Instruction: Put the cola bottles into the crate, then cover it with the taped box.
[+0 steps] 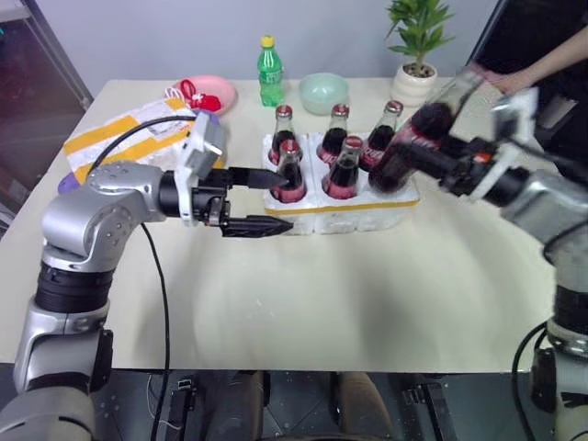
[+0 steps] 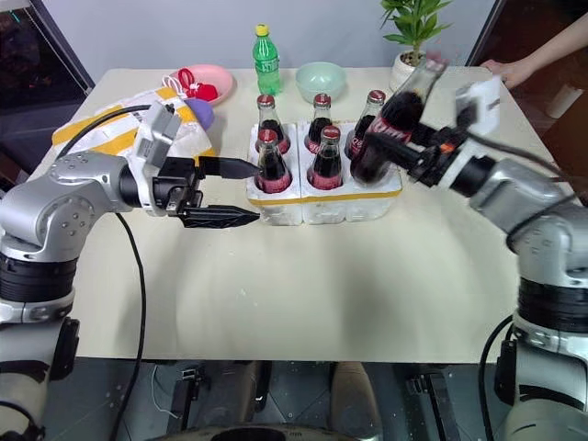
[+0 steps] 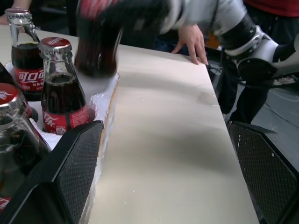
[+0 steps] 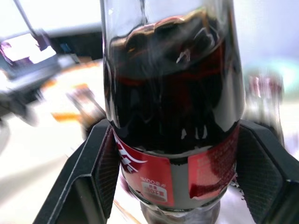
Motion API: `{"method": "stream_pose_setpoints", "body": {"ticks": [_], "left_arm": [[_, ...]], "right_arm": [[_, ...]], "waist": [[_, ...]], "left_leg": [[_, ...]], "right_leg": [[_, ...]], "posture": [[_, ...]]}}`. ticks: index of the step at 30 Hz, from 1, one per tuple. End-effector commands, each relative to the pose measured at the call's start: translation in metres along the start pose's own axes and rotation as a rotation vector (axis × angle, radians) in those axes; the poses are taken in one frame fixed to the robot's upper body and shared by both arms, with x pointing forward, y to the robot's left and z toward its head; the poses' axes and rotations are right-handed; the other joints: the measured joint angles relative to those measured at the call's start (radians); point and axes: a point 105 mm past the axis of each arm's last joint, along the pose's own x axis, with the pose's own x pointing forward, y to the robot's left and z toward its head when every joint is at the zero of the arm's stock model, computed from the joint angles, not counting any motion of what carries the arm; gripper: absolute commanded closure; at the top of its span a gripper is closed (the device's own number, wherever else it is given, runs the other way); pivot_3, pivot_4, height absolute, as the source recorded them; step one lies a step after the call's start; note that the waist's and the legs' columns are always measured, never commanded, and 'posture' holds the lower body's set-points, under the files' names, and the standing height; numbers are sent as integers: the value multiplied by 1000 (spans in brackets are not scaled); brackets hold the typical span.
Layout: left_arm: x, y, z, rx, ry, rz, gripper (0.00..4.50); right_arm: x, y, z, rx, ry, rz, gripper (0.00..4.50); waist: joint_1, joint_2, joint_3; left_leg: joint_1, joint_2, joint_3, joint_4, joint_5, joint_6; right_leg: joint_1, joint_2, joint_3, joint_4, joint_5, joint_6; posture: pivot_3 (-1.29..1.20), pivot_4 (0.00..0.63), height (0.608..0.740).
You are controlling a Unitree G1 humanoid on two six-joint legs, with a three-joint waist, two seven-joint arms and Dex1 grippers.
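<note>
The right gripper (image 2: 415, 147) is clamped on the sixth cola bottle (image 2: 393, 121), carried tilted, cap leaning toward one o'clock, its base hanging over the crate (image 2: 322, 204) at the near right corner. Five cola bottles (image 2: 328, 158) already stand upright in their compartments: three along the far row, two in the near row, so the free slot looks to be the near right one. The left gripper (image 2: 230, 192) hangs spread wide at the crate's nine o'clock end, one finger reaching in beside the near left bottle, the other just outside the foam wall, gripping nothing. The taped box (image 2: 119, 124) lies well apart at ten o'clock from the crate. The chief risk, as I judge it, is the tilt: lowered at this angle, the bottle's base could catch the compartment rim or knock the neighbouring bottle at its shoulder, toppling it or chipping the styrofoam. If the crate slides under that push, the left finger inside it may jam against glass. A person's hand (image 2: 507, 70) rests on the table's (image 2: 367, 285) far right edge, near the arm's path.
</note>
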Motion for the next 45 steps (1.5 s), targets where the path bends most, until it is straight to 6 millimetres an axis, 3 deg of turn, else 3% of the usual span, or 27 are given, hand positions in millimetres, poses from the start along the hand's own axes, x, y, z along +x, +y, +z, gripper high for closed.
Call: {"method": "stream_pose_setpoints", "body": {"ticks": [1,11,13,15,21,23,26,28,32,36,39,45], "left_arm": [[-7,-5,13,55,-16,17,0],[-9,-4,13,53,-20,45,0],[-9,-4,12,56,-17,49,0],[-10,-3,11,60,-11,59,0],[-26,7,-2,95,46,201,0],[-46,16,-6,148,85,345,0],[-99,30,-15,235,221,599,0],[-129,34,-19,277,294,728,0],[-200,29,-48,345,579,959,0],[-254,35,-86,378,830,1136,0],[-270,49,-103,402,904,1205,0],[-283,85,-132,479,1063,1257,0]], "right_arm": [[8,-7,3,-145,24,-24,1697],[25,-6,-31,-110,100,19,1697],[26,-9,-35,-103,122,12,633],[27,-7,-32,-107,122,25,31],[12,10,-8,-158,64,88,31],[-4,21,13,-173,20,129,31],[-35,30,46,-181,-45,164,31],[-51,31,58,-189,-54,172,31],[-77,23,62,-193,7,127,31],[-84,23,57,-204,42,137,31],[-86,32,56,-197,50,193,31],[-94,73,61,-198,67,384,31]], "waist": [[-4,0,-1],[-5,0,0],[-5,0,0],[-7,0,0],[-6,0,0],[-5,0,0],[-5,0,0],[-3,0,0],[-4,0,0],[0,0,0],[7,0,-1],[16,-1,-1]], "left_leg": [[0,0,0,0,0,0],[-1,0,0,-1,0,0],[-1,0,0,-1,0,0],[-1,0,0,0,0,0],[-1,0,0,0,0,0],[-1,0,0,0,0,0],[-2,1,0,-1,0,0],[-2,1,0,-2,0,0],[0,1,1,-2,0,0],[1,3,3,-2,0,0],[1,4,3,-1,0,0],[0,3,3,0,0,0]], "right_leg": [[-1,0,0,1,0,0],[-3,0,0,2,0,0],[-3,0,0,2,0,0],[-3,0,0,2,0,0],[-3,0,0,3,0,0],[-3,0,0,3,0,0],[-4,0,1,3,0,0],[-4,0,0,3,0,-1],[-2,0,1,1,-3,-5],[-3,1,1,1,-4,-7],[-2,1,0,1,-4,-8],[-3,1,0,3,-1,-3]], "posture": [[0,150,739],[0,150,739],[0,150,739],[0,150,739],[0,150,739],[0,150,739],[0,150,739],[0,150,739],[0,150,739],[0,150,739],[0,150,739],[0,150,739]]}}
